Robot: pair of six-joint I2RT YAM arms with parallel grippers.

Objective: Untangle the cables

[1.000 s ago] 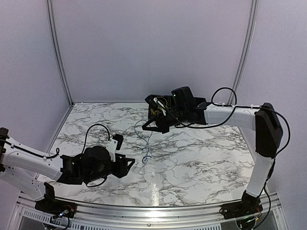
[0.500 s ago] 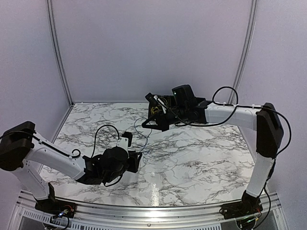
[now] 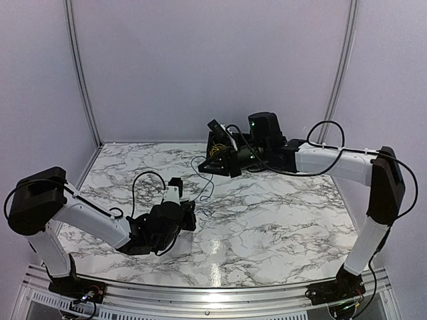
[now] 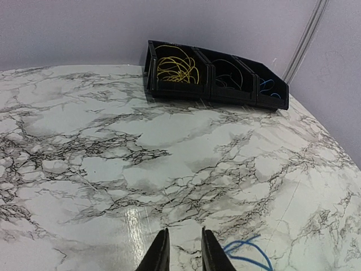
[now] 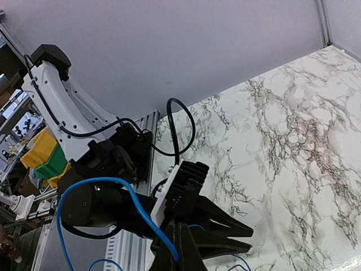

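Note:
My right gripper (image 3: 205,168) (image 5: 179,255) is raised above the back of the table and shut on the blue cable (image 5: 113,183), which loops out to the left in the right wrist view and hangs down towards the table. The blue cable's lower end lies on the marble (image 4: 246,252) just right of my left gripper (image 4: 181,251) (image 3: 192,215). The left gripper is low over the table, a little open and empty; it also shows under the right fingers (image 5: 245,237). The yellow cable (image 4: 176,66) lies in the left bin compartment and the black cable (image 4: 228,76) in the middle one.
A black three-compartment bin (image 4: 180,90) stands at the back of the marble table (image 4: 113,147), with a bit of blue wire in its right compartment (image 4: 266,86). In the top view the right arm partly hides the bin (image 3: 219,140). Grey walls enclose the table.
My left arm has swung right and forward, bringing its gripper beside the blue cable's lower end. My right gripper has moved slightly up and back, still holding the blue cable.

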